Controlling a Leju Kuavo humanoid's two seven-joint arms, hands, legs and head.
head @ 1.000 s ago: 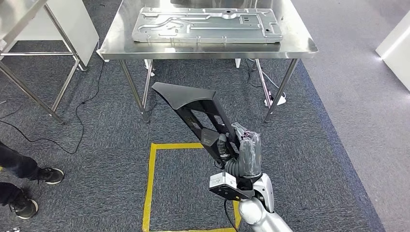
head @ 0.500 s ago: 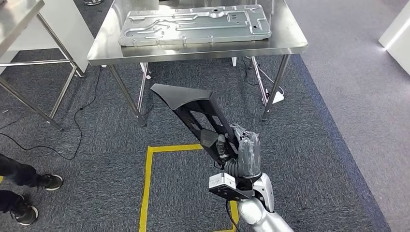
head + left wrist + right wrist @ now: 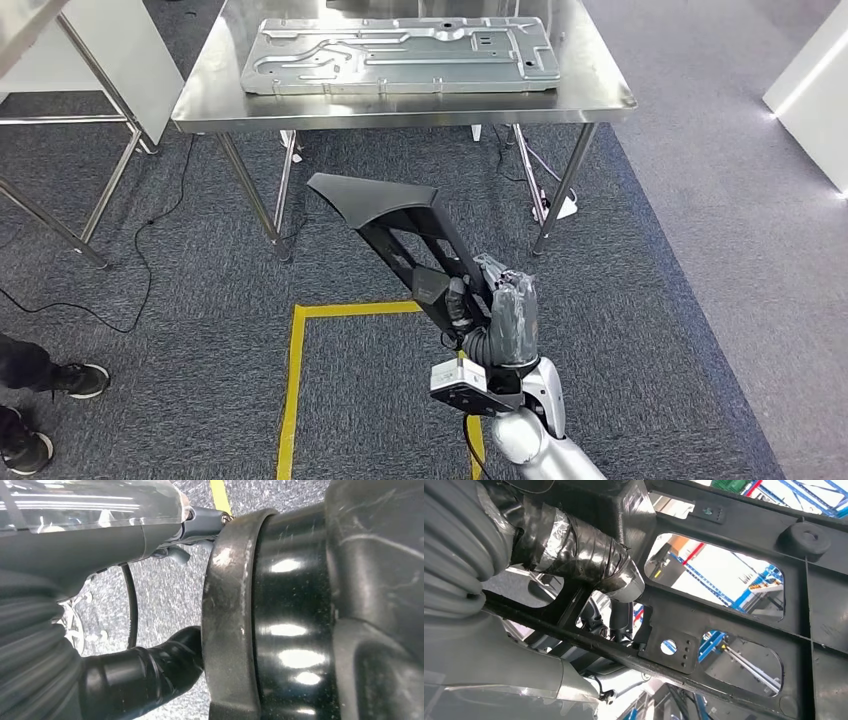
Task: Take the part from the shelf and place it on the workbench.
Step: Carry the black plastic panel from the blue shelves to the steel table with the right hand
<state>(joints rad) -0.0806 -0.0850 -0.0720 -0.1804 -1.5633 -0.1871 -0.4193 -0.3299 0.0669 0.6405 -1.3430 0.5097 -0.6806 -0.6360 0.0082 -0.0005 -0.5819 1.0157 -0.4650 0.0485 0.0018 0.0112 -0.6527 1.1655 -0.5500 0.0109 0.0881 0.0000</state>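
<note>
My right hand (image 3: 497,318) grips the lower end of a long black plastic part (image 3: 385,210), a framed bracket with cut-out windows and a flat triangular head. The part rises up and to the left from the hand, above the carpet in front of the workbench (image 3: 590,95). In the right wrist view a taped finger (image 3: 584,545) wraps around a bar of the part (image 3: 734,545). The grey ribbed cover of my left hand (image 3: 30,645) appears in the left wrist view, with a black taped finger showing.
A large stamped metal plate (image 3: 400,55) covers most of the steel workbench. Yellow floor tape (image 3: 300,340) marks a square on the carpet below me. A person's shoes (image 3: 55,380) stand at the left. Another steel frame (image 3: 60,215) is left, a white cabinet (image 3: 815,90) right.
The whole picture has shifted, so the camera has moved relative to the workbench. My right hand holds the black part in the same pose throughout.
</note>
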